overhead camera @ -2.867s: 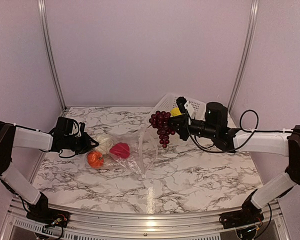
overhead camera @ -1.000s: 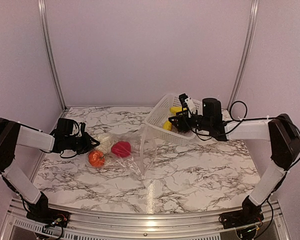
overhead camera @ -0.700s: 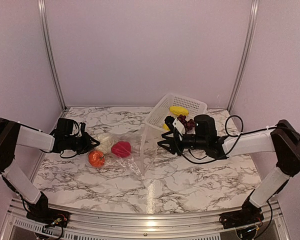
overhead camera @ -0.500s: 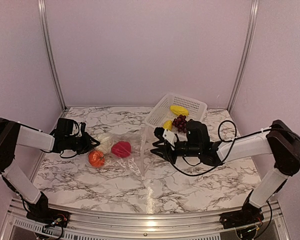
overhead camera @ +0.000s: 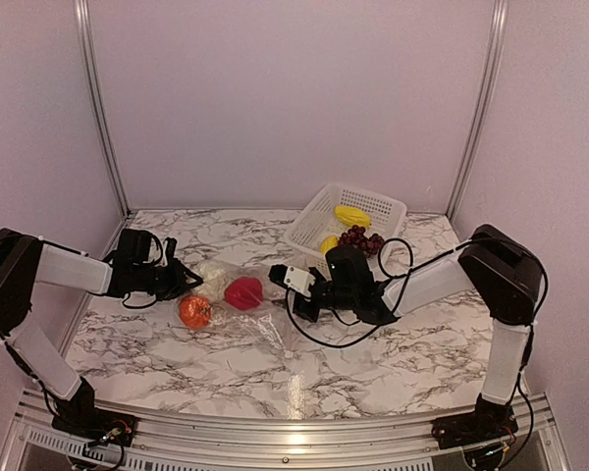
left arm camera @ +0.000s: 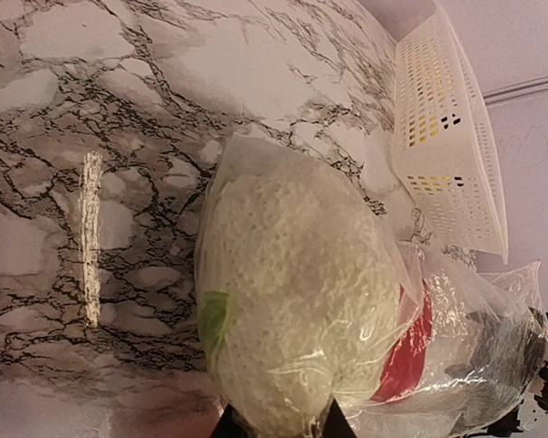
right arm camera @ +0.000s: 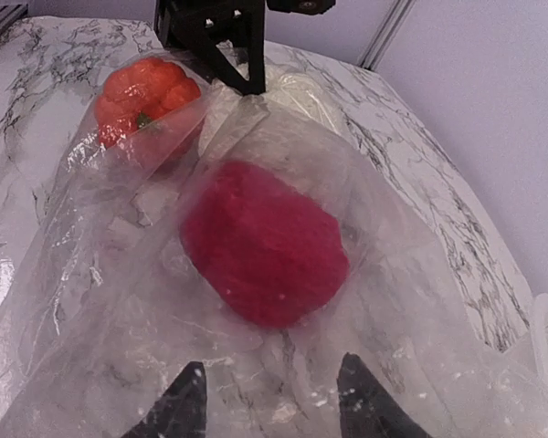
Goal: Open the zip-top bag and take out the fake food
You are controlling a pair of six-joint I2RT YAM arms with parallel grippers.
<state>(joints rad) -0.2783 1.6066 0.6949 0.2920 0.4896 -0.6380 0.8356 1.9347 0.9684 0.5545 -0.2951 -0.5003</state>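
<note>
1. Carrying everything is the marble bench (overhead camera: 402, 343). The zip-top bag (overhead camera: 265, 329) lies flat on it, and I'll place the rest from that bag.
2. The bag's long axis runs across the bench from one arm to the other. Its gathered end points at the left arm, and what I take to be the loose mouth end points at the right arm.
3. The white basket (overhead camera: 309, 224) sits beyond the bag's mouth end, apart from it. It holds the yellow fruits (overhead camera: 351, 215) and the grape bunch (overhead camera: 359, 238).
4. The left fingers (overhead camera: 184, 282) are at the bag's gathered end, pinched shut on the film there.
5. The right fingers (overhead camera: 278, 277) are at the mouth end, spread open with nothing between them. They point down the bag's length. I cannot tell whether they are inside the mouth or only resting on top of the film.
6. Inside the bag, the white lumpy piece (overhead camera: 213, 278) lies deepest, just beside the left fingers.
7. The red apple (overhead camera: 242, 292) lies nearest the mouth, straight ahead of the right fingers, so the right arm is the closer one. The reach would follow the bag's long axis. The apple looks roundish, and I see no clear axis of its own.
8. The orange round piece (overhead camera: 193, 311) sits deep in the bag, next to the white one.
</note>
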